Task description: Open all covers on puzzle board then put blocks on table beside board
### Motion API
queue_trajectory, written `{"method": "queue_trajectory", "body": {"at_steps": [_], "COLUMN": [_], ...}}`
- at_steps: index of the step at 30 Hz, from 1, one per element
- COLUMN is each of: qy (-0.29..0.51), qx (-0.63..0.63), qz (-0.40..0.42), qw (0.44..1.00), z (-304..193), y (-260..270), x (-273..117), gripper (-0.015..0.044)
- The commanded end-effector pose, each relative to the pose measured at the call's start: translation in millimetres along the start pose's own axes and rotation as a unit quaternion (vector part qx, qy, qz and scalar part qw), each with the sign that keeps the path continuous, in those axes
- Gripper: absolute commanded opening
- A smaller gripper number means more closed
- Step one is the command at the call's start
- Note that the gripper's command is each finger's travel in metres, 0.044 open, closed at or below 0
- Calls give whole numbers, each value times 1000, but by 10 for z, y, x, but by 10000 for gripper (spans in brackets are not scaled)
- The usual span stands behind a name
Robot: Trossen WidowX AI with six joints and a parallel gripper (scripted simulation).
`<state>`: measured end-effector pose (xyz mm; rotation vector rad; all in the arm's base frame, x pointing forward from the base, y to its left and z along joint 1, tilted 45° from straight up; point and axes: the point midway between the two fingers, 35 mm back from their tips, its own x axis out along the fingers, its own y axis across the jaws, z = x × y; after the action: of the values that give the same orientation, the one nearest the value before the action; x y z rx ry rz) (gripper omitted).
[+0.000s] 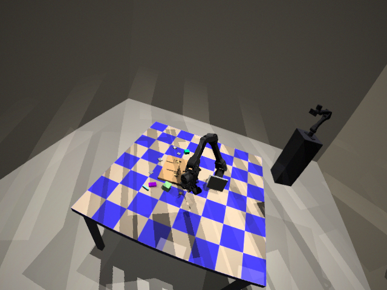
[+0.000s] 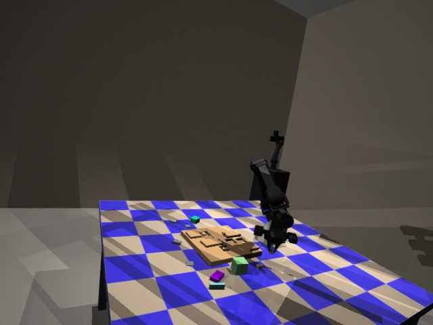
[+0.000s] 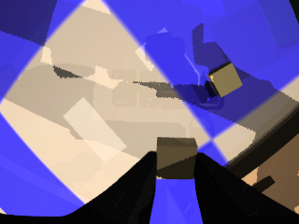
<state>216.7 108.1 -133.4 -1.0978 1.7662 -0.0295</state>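
Observation:
My gripper [image 2: 272,248] [image 3: 175,159] is shut on a small tan block [image 3: 177,148]. It holds the block above the table, off the board's edge. A second small tan block [image 3: 225,79] [image 2: 259,266] lies on the table near the board. The wooden puzzle board [image 2: 210,261] [image 1: 162,176] lies flat. Raised flat covers, such as one cover [image 2: 210,242] near the middle, show on it. Small yellowish bits show in two openings of the board, too small to tell surely as blocks. The arm and its shadow hide part of the board in the top view.
A green cube [image 1: 167,186] [image 2: 239,265], a purple block [image 1: 152,184] [image 2: 217,275] and a cyan bar [image 1: 145,187] [image 2: 217,286] lie near the board. A teal block [image 1: 187,151] [image 2: 195,219] and several small grey pieces lie on its other sides. A grey panel [image 1: 217,183] stands by the arm's base.

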Motion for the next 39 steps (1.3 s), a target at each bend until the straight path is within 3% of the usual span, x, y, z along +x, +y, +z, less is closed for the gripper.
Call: {"method": "queue_trajectory", "body": {"at_steps": [1,39], "qy": [4,6], "qx": [-5,-4], "qz": [-3,-5], "qw": [1000,1000], "z": [-15,-79], "y": [8,4], "x": [106,628], "gripper": [80,80]}}
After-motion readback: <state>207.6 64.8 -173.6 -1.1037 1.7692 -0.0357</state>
